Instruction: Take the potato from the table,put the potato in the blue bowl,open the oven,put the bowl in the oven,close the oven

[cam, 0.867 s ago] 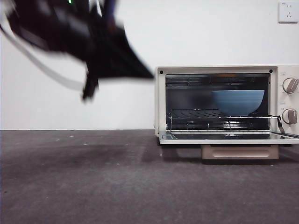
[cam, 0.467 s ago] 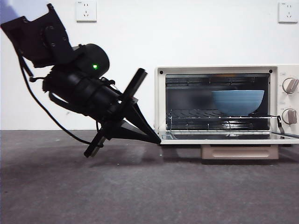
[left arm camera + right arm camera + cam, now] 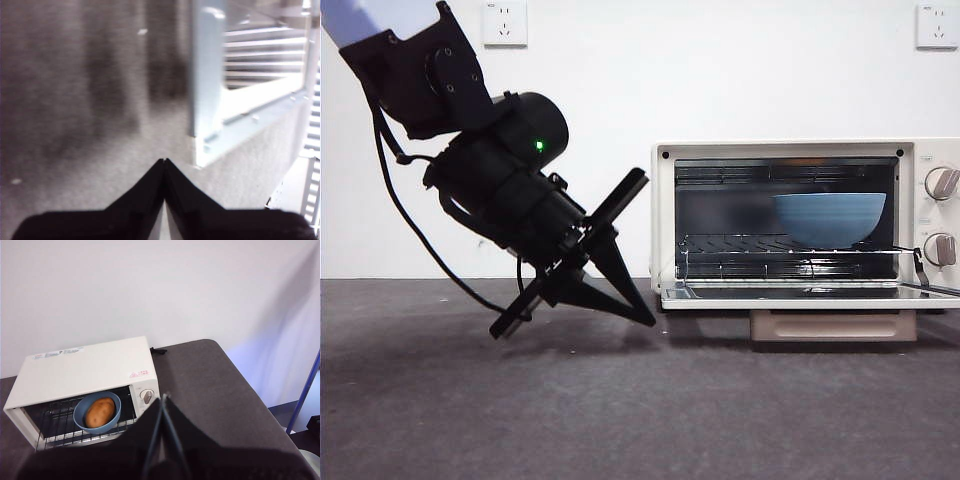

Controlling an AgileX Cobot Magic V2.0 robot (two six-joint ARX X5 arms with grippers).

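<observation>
table (image 3: 620, 400) | left pincer (image 3: 648, 318) closed, empty, beside open oven (image 3: 800, 150)

Front view: potato not visible, hidden below the blue bowl (image 3: 830, 218) rim; bowl's base masked by the rack wires. Oven (image 3: 800, 215) cut off at the 3 o'clock edge, knobs only partly in frame; dropped door runs out of frame there too. Handle under the door in shadow, detail unclear.

Left wrist view: heavily blurred; counter (image 3: 90, 100) streaky, oven door corner (image 3: 207, 100) soft, rest cropped at 3 o'clock. Left tool (image 3: 164, 162) base cut by the 6 o'clock edge.

Right wrist view: right tool (image 3: 162, 400) blocks the oven's front right corner and door; top labels too small to read. Potato (image 3: 100, 412) partly sunk in the bowl.
</observation>
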